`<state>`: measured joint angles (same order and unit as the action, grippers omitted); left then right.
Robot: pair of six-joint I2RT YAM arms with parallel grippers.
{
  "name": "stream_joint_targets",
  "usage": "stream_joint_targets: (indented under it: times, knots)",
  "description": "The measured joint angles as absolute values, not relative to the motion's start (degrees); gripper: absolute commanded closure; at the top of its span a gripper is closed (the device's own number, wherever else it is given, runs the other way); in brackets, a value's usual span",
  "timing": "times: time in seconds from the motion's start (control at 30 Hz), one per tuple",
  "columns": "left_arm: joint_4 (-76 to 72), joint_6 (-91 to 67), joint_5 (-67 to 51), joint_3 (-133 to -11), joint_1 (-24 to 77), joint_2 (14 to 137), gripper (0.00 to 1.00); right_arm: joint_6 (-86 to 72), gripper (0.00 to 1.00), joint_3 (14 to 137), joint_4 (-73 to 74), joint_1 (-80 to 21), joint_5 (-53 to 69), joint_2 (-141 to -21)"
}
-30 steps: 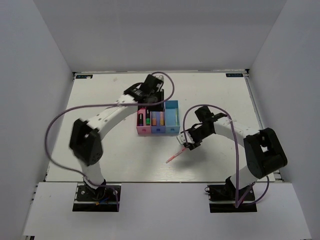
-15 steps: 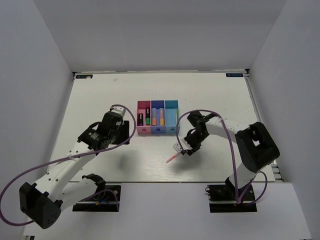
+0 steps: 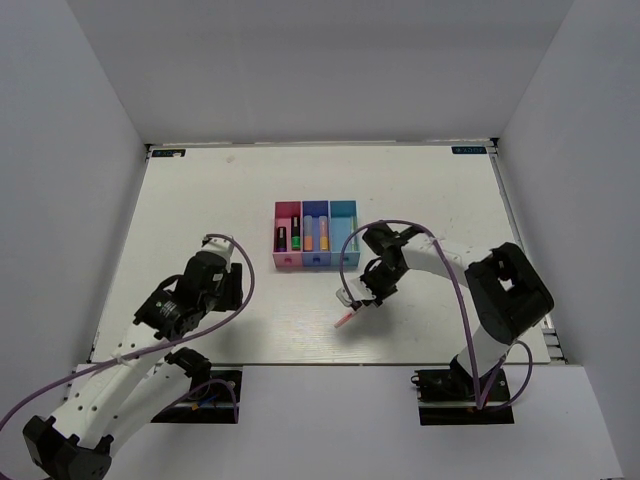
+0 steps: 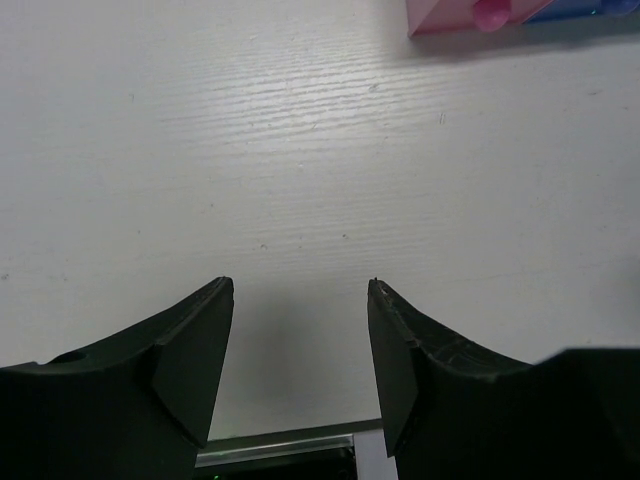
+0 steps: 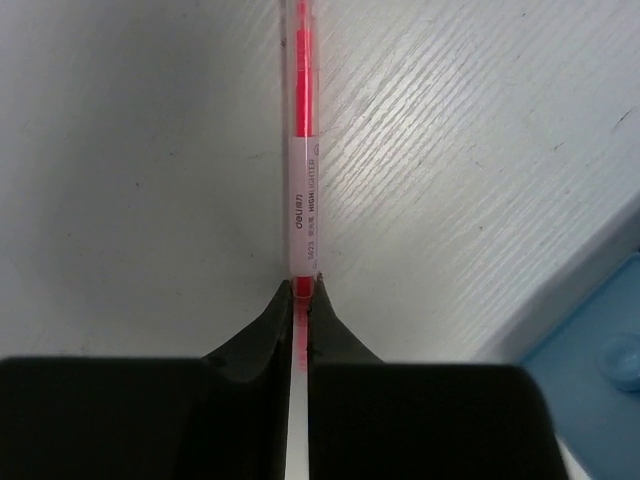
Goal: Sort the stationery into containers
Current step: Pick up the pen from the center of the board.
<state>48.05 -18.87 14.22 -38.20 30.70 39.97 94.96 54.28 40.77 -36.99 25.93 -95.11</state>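
right gripper (image 5: 302, 292) is clamping the slim, translucent pink highlighter (image 5: 302, 190) by one end, at 5 o'clock of the joined rectangular plastic bins (image 3: 315, 262). left gripper (image 4: 300, 295) is hanging agape over the grained white table (image 4: 300, 150).

Your top camera sits high above and behind the arm bases, looking steeply down on the whole surface (image 3: 200, 200). Your left wrist camera rides well above the table behind the left gripper (image 4: 300, 290) and looks down at the surface, catching the pink bin's (image 4: 450, 15) near corner at its upper edge. Your right wrist camera hangs very close, looking past the right gripper (image 5: 302, 290) along the pink highlighter (image 5: 302, 150), with the cyan bin (image 5: 595, 350) at lower right. The top view shares both bins and the highlighter.
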Motion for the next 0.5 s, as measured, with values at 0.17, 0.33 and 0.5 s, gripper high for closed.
stream_joint_targets:
  times: [0.17,0.33,0.5]
  knots:
    - [48.4,-18.9,14.2,-36.2,30.5,38.0,0.33,87.6,1.00,54.3,45.0,-37.2,27.6,-91.5]
    - [48.4,-18.9,13.9,-36.0,30.5,37.8,0.33,66.5,1.00,57.5,42.9,-37.9,31.0,-83.2]
    - [48.4,-18.9,13.9,-36.0,30.5,37.3,0.33,39.2,1.00,62.3,36.3,-38.0,26.7,-81.1]
